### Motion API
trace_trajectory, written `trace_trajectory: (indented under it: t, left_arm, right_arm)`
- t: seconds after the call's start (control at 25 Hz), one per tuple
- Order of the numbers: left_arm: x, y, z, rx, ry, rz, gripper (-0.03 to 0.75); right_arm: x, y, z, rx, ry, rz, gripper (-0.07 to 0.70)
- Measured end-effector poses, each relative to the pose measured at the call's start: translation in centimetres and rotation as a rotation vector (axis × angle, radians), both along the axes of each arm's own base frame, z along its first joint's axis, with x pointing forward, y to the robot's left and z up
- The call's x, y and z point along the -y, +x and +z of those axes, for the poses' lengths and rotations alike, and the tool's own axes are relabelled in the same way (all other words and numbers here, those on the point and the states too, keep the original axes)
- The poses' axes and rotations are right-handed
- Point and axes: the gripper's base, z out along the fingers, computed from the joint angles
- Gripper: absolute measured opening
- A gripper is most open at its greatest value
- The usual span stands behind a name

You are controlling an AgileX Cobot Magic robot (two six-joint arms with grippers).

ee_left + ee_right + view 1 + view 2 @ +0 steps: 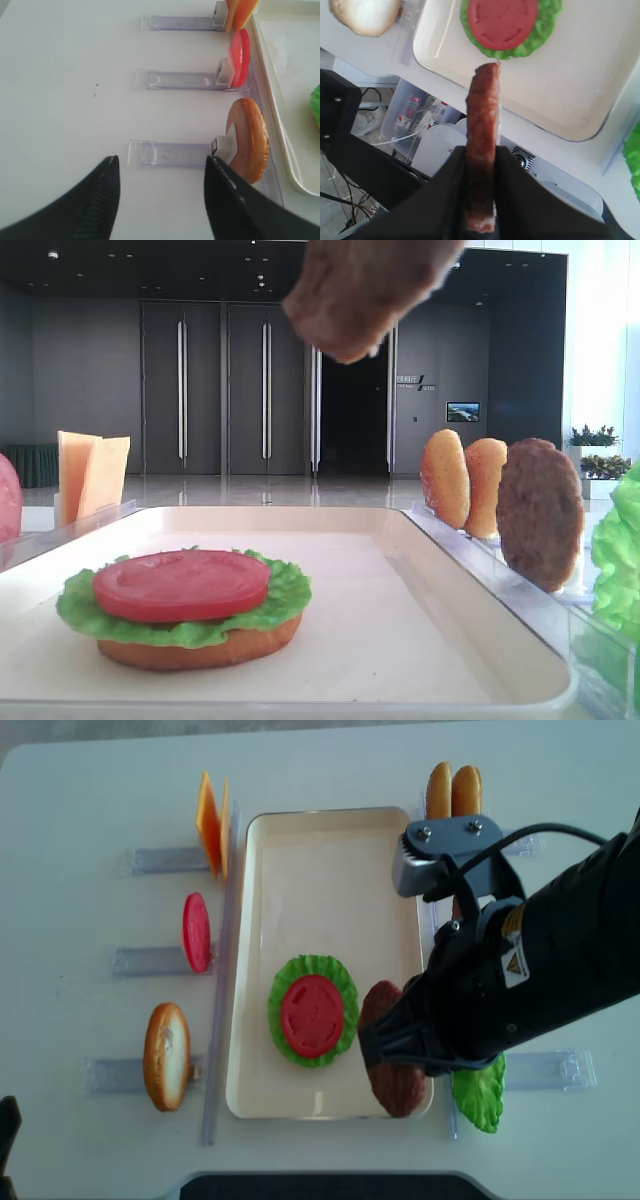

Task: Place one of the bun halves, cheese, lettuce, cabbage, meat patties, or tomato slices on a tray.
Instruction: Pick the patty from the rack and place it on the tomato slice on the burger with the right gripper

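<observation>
Because its jaws pinch the meat patty [482, 145] edge-on, the right gripper [481, 200] can carry it above the tray [330, 830], beside the stacked bun half [200, 648], lettuce [345, 982] and tomato slice [312, 1016]; the left gripper [162, 192] idles, spread.

There are four bun halves: one bun half [438, 790] beside a second [466, 790], a third bun half [167, 1055] on the left, and a fourth [200, 652] at the bottom of the stack on the single tray [330, 850]. The cheese [208, 820] comes to two slices. There are two tomato slices [312, 1017] [196, 932], two lettuce pieces [340, 982] [480, 1092], and two meat patties: one meat patty [392, 1065] and another [540, 512]. Three clear holders [140, 960] show on the left of the surface [80, 800]; those on the right are partly hidden, so their count is unclear.
</observation>
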Motion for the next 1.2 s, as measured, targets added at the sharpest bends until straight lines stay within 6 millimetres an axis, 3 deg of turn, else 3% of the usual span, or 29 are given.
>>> trace_trajectory:
  t: [0.44, 0.6, 0.8, 1.2]
  left_arm:
    - [0.0, 0.0, 0.0, 0.0, 0.0, 0.0, 0.411]
    - [0.0, 0.0, 0.0, 0.0, 0.0, 0.0, 0.411]
    - [0.0, 0.0, 0.0, 0.0, 0.0, 0.0, 0.409]
    - [0.0, 0.0, 0.0, 0.0, 0.0, 0.0, 0.408]
  right_arm:
    - [-4.9, 1.3, -3.8, -0.047, 0.253, 0.2, 0.115]
    - [-6.2, 3.7, -5.7, -0.081, 0.381, 0.216, 0.115]
    - [-5.9, 6.9, -7.5, -0.092, 0.511, 0.206, 0.115]
    - [-4.3, 11.4, -11.8, -0.09, 0.542, 0.129, 0.115]
